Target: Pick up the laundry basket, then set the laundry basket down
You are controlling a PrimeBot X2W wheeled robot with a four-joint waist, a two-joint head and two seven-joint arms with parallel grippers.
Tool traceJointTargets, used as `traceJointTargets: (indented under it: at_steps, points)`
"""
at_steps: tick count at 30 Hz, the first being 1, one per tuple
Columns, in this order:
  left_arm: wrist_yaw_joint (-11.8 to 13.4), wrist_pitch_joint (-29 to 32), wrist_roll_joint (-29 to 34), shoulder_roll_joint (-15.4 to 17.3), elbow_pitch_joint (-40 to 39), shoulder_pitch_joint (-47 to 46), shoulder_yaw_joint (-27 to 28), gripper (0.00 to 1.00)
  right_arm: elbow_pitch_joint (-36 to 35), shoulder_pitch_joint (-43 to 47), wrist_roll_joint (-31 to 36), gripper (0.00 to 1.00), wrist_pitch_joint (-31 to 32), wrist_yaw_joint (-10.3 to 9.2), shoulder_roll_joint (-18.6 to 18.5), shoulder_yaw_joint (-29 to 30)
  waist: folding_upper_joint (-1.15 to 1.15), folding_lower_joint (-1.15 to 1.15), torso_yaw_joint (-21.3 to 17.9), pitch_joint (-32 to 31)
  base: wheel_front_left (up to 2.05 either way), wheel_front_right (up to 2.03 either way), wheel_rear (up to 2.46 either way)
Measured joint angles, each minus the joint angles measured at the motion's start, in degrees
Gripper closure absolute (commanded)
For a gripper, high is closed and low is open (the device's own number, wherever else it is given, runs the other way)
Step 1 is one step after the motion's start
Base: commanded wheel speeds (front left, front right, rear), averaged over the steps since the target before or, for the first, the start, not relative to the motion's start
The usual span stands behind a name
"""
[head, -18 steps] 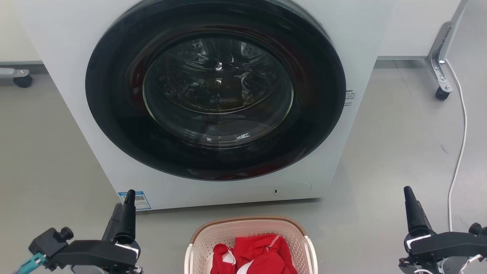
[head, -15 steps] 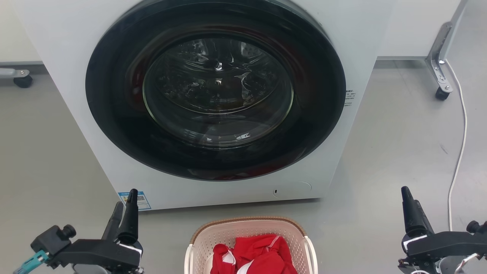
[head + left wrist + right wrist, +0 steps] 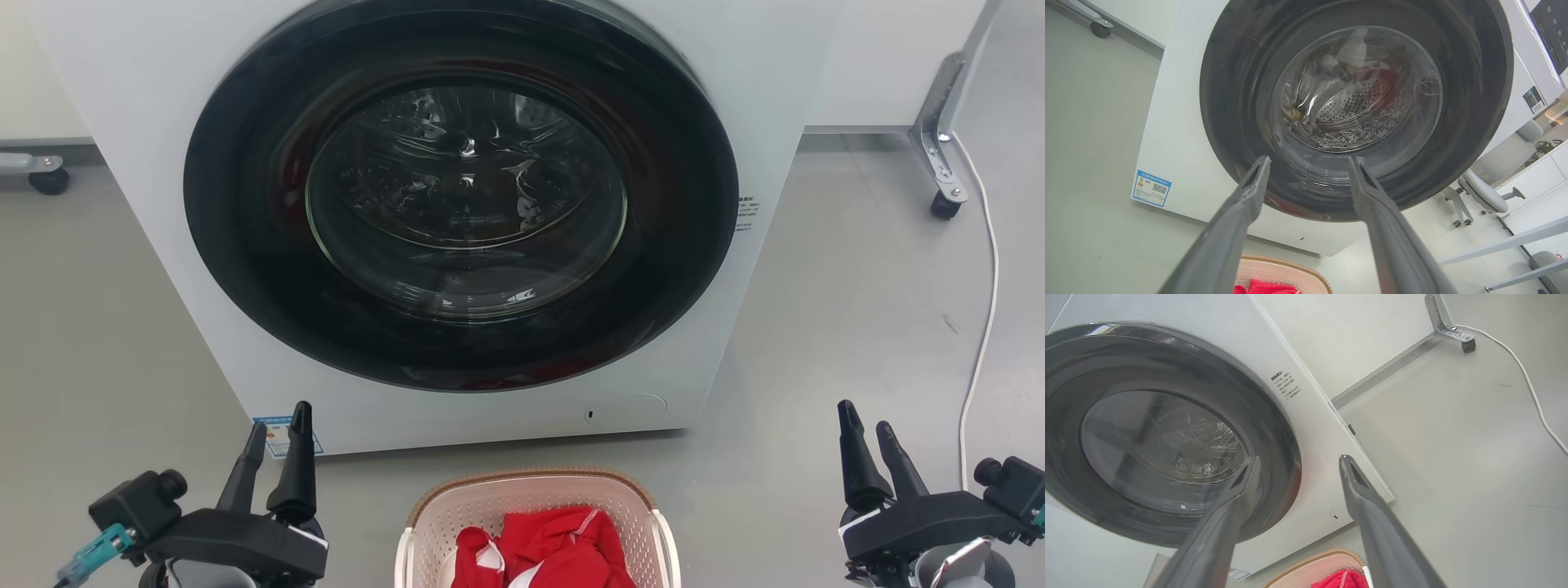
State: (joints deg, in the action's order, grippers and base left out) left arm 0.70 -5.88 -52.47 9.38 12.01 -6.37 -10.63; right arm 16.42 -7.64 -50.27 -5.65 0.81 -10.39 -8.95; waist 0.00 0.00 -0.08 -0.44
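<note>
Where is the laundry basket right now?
In the head view, the laundry basket is at bottom centre, just in front of the washing machine, between the left gripper and the right gripper.

One washer (image 3: 461, 196), one laundry basket (image 3: 531, 476), one red garment (image 3: 555, 547), two grippers (image 3: 281, 415) (image 3: 864, 414).

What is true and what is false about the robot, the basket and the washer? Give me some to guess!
1. The basket has red clothes in it. True.
2. The washer has its door wide open. False: the round glass door is shut.
3. The left gripper and right gripper are both open. True.
4. The left gripper holds the basket. False: it is off to the basket's side, touching nothing.
5. A white cable lies on the floor to the washer's right. True.
</note>
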Motion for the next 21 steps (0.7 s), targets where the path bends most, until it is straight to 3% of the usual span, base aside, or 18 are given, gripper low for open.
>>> traceJointTargets:
  at_steps: [21]
  points:
    - [3.44,-3.57,14.62,1.67,-0.65,0.03,-4.61,0.00,1.87,-0.63,13.38,0.00,-4.09,-2.37,-2.36,-5.65,0.00,0.00,0.00,-0.52,0.00,0.00,0.00]
